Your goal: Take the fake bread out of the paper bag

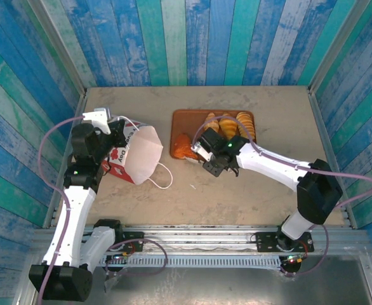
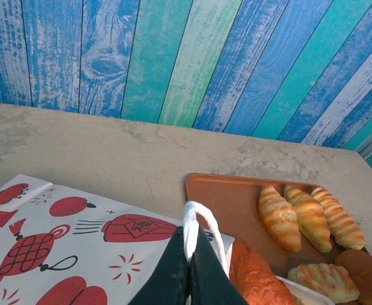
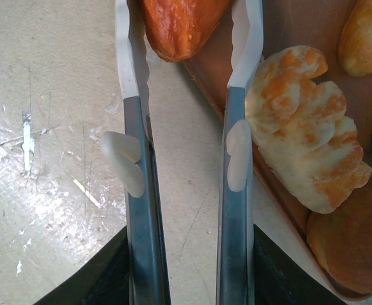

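The paper bag [image 1: 141, 155], white with red patterns, lies on its side at the table's left, its mouth toward the tray. My left gripper [image 1: 119, 136] is shut on the bag's white cord handle [image 2: 192, 219]. Several pieces of fake bread lie on the brown tray [image 1: 179, 117]: croissants [image 2: 308, 216], a pale roll [image 3: 300, 127] and a round bun [image 3: 354, 235]. An orange-brown loaf [image 3: 179, 22] rests at the tray's near left corner. My right gripper [image 3: 186, 13] has its two fingers part open around the loaf's top.
The bag's second cord handle [image 1: 160, 178] loops loose on the table in front of the bag. Blue and green plank walls stand close on the left, back and right. Bare table lies between bag and tray and in front of them.
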Controlling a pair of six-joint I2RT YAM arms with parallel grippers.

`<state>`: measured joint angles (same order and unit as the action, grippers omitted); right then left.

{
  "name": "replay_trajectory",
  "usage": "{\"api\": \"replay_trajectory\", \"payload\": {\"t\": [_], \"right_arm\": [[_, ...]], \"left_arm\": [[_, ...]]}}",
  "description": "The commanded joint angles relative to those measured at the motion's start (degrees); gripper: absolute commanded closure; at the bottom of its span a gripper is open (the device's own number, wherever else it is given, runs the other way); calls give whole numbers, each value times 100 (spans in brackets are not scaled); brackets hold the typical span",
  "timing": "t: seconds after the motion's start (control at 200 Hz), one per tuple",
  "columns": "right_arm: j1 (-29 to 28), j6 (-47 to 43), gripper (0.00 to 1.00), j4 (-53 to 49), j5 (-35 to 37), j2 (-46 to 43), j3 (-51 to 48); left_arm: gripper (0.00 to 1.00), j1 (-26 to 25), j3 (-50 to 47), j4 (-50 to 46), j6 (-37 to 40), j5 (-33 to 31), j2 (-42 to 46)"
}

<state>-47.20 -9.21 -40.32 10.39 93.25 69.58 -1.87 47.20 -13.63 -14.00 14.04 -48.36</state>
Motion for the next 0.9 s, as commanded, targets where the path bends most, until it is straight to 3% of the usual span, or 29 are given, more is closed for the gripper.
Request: {"api": "replay_trajectory", "payload": {"t": [0.0,0.897], "right_arm": [[46,-130,56,10,-25,124,218],[135,-482,48,-530,554,62,628]], "left_arm": [[99,10,64,163,-37,-24,72],[99,5,18,72,59,-108,195]]}}
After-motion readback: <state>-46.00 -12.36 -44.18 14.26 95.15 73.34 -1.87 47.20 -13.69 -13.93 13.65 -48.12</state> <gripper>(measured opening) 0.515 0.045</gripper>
